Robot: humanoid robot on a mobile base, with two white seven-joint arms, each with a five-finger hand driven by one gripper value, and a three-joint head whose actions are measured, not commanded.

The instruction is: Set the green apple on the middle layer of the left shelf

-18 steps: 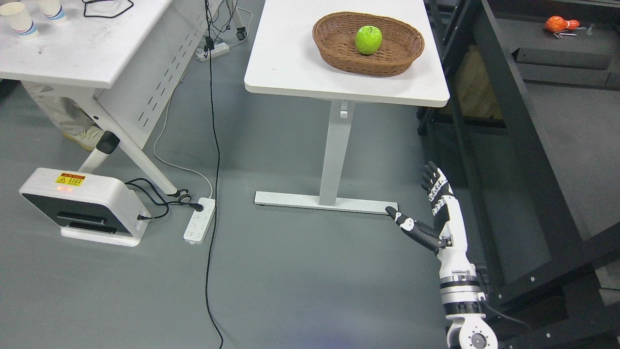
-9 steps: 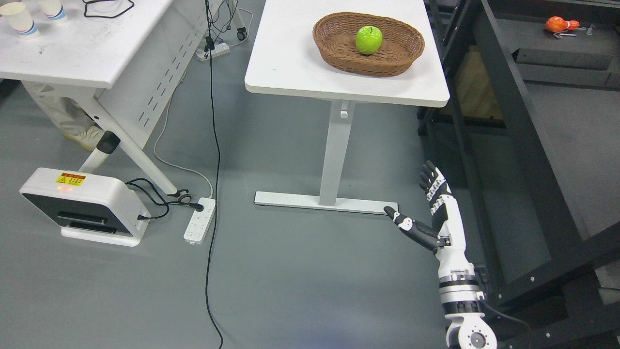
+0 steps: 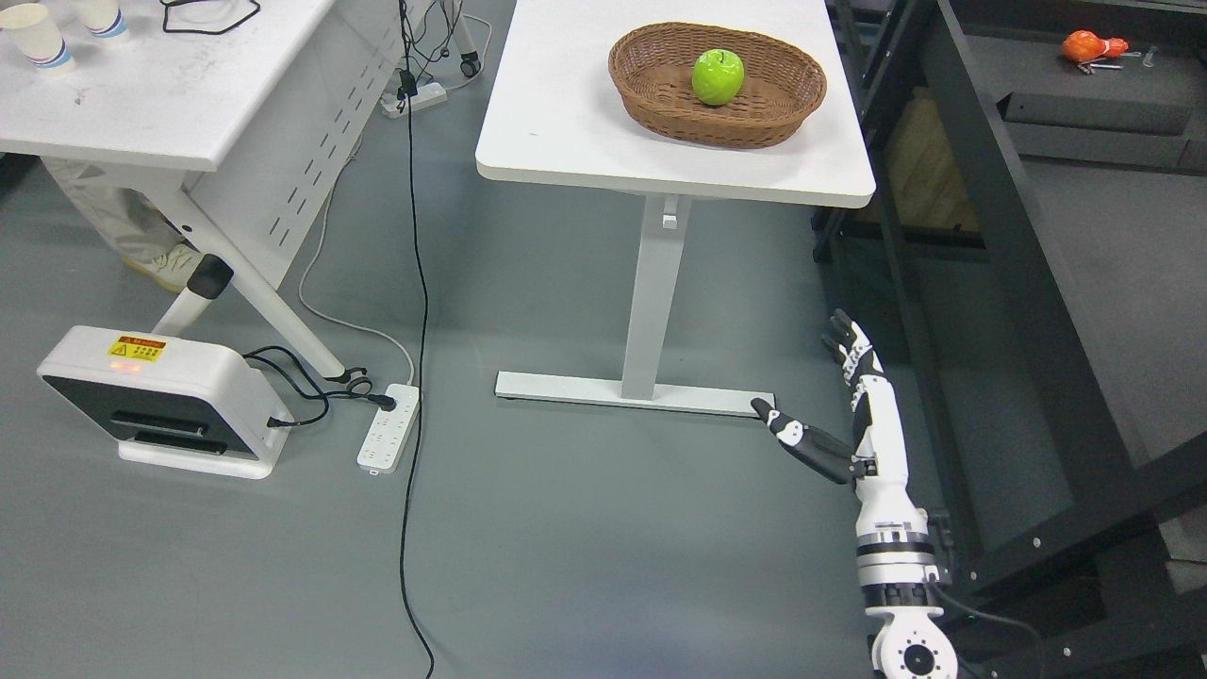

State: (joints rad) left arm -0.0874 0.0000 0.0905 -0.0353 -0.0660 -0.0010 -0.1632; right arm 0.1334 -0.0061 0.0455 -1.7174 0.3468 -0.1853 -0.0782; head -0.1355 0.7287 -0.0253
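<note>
A green apple (image 3: 718, 76) lies in a brown wicker basket (image 3: 717, 118) on the small white table (image 3: 585, 141) at the top middle. My right hand (image 3: 818, 387) is held out level at the lower right, in front of the table, open with fingers straight and thumb spread, holding nothing. A black shelf frame (image 3: 1000, 245) runs along the right side. My left arm is out of view.
A second white table (image 3: 141, 104) with paper cups (image 3: 38, 38) stands at the upper left. On the floor lie a white box device (image 3: 160, 401), a power strip (image 3: 388, 428) and black cables (image 3: 415, 283). An orange object (image 3: 1089, 46) sits on a dark shelf surface top right.
My right hand has turned slightly and shifted a little to the right, its fingers now seen more edge-on. The apple and basket have not moved.
</note>
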